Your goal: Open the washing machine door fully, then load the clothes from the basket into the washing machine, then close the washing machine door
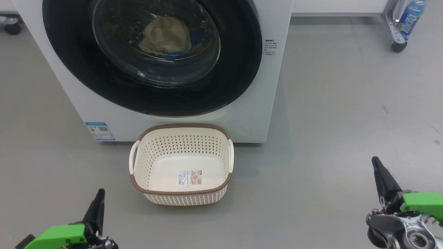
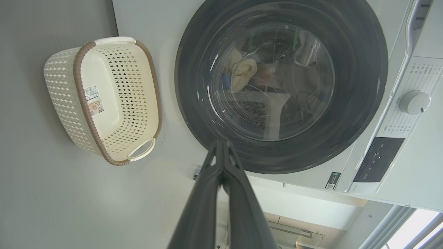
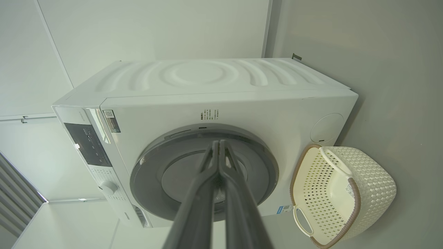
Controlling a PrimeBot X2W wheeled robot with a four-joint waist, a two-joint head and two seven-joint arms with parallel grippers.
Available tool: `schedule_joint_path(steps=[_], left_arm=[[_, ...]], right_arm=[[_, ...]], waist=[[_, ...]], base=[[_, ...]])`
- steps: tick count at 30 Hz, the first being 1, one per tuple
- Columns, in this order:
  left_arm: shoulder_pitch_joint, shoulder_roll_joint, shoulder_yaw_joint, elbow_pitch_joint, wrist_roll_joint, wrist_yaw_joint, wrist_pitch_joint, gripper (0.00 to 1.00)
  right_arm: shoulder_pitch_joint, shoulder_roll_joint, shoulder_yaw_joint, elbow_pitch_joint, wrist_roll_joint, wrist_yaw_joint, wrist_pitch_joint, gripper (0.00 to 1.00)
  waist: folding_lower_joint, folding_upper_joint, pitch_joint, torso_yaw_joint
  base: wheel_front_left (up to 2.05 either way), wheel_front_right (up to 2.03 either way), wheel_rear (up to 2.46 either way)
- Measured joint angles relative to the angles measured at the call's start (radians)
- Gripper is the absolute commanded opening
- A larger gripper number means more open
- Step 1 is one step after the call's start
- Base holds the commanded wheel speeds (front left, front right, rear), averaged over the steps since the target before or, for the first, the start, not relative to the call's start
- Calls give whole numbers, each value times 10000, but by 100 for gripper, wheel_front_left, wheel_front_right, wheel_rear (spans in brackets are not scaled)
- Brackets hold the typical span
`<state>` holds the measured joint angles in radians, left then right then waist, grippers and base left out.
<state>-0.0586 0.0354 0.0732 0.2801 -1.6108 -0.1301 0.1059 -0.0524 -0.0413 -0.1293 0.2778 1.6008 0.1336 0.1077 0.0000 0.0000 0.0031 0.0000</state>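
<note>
Since the washing machine door (image 1: 238, 69) sits flush against the front of the washing machine (image 1: 242, 114), with the clothes (image 1: 166, 36) heaped behind its glass inside the drum and the basket (image 1: 183, 129) bare down to its label, the job looks finished or very nearly so. The left gripper (image 1: 100, 195) and the right gripper (image 1: 376, 165) both hang well back from the machine's front, the left toward its left side and the right out past its right corner. Each has its two dark fingers pressed together with nothing between them. If the door needed checking, it would behave as a rigid, fairly heavy disc swinging on its hinge. Its glossy black rim is likely slippery, and the bulging glass is no place to push hard. The best purchase is probably the narrow recess (image 3: 183, 133) in the rim, on the side nearest the machine's small printed text block. The clothes are soft, light and limp, so they would drape and snag rather than hold a shape, and are best pinched at a bunched fold. The basket stands on the floor just in front of the machine's base; whether it touches the front cannot be told. It is light, stiff plastic that would skid if nudged, and its white side handles offer the surest hold.
</note>
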Motion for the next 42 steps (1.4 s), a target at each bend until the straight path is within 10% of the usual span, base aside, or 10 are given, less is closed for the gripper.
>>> schedule_joint_path(steps=[42], left_arm=[[0,-2,36,0,0,0,0,0]], right_arm=[[0,0,-2,0,0,0,0,0]], waist=[[0,0,0,0]], base=[[0,0,0]])
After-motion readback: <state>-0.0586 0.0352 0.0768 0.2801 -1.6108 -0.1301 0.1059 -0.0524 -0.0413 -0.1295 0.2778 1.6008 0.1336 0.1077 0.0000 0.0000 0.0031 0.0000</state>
